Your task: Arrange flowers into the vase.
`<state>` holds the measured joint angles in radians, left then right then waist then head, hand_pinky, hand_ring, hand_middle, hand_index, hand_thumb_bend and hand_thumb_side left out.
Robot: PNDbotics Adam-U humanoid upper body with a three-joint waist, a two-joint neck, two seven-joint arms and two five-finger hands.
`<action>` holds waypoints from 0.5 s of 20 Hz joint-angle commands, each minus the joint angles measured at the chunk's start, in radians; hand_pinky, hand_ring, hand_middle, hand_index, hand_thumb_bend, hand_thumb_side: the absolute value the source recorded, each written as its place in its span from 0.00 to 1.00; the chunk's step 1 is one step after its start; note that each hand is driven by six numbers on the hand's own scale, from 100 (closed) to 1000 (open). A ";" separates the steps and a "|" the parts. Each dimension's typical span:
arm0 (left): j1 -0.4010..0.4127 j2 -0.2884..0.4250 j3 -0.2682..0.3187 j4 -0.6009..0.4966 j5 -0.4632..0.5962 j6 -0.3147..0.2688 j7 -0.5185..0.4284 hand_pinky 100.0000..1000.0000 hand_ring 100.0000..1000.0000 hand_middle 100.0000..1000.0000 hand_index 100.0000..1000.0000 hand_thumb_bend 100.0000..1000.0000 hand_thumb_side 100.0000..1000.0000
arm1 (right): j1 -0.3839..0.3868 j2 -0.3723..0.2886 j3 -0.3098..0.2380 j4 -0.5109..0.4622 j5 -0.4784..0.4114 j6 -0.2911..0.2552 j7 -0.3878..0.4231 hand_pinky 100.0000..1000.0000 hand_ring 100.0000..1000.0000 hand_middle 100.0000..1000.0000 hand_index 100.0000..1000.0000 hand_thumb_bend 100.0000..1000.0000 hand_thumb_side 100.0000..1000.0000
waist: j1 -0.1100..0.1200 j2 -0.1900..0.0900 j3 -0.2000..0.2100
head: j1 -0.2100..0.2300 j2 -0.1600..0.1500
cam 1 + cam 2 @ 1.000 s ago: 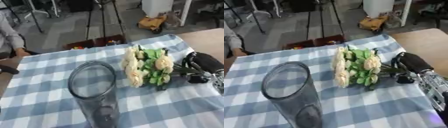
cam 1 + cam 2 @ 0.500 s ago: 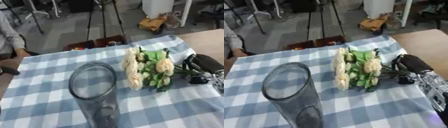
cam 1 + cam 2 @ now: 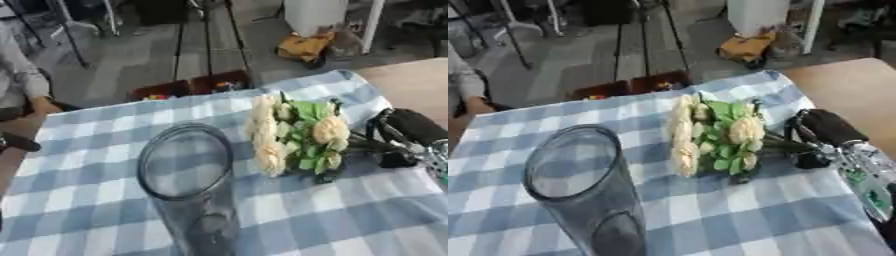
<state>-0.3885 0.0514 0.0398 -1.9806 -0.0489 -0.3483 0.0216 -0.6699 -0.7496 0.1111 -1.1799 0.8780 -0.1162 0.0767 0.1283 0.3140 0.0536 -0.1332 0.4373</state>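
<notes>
Flowers (image 3: pixel 710 137) shifted slightly; right hand (image 3: pixel 820 137) curled round stems, low over tablecloth (image 3: pixel 737 210).

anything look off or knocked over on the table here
Nothing is spilled or damaged. The flower bunch lies on its side on the checked tablecloth, its stem end at the right hand, not yet in the vase, which stands upright and empty. That fits the task under way.
</notes>
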 commanded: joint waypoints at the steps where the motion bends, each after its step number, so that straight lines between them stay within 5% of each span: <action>1: -0.006 0.005 -0.003 -0.019 -0.003 0.000 -0.005 0.43 0.70 0.75 0.85 0.00 1.00 | -0.022 -0.017 -0.012 0.005 -0.019 0.003 -0.003 0.67 0.74 0.16 0.36 0.00 0.00 | -0.005 -0.017 0.002 | 0.000 -0.014; 10: -0.007 0.004 -0.003 -0.019 -0.005 0.003 -0.011 0.42 0.70 0.75 0.85 0.00 1.00 | -0.034 -0.012 -0.017 0.033 -0.067 0.004 -0.017 0.59 0.69 0.10 0.28 0.00 0.00 | -0.003 -0.015 0.005 | -0.003 -0.016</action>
<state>-0.3883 0.0514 0.0353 -1.9806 -0.0506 -0.3461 0.0139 -0.6869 -0.7437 0.1047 -1.1457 0.8229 -0.1135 0.0665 0.1311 0.3142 0.0566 -0.1346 0.4309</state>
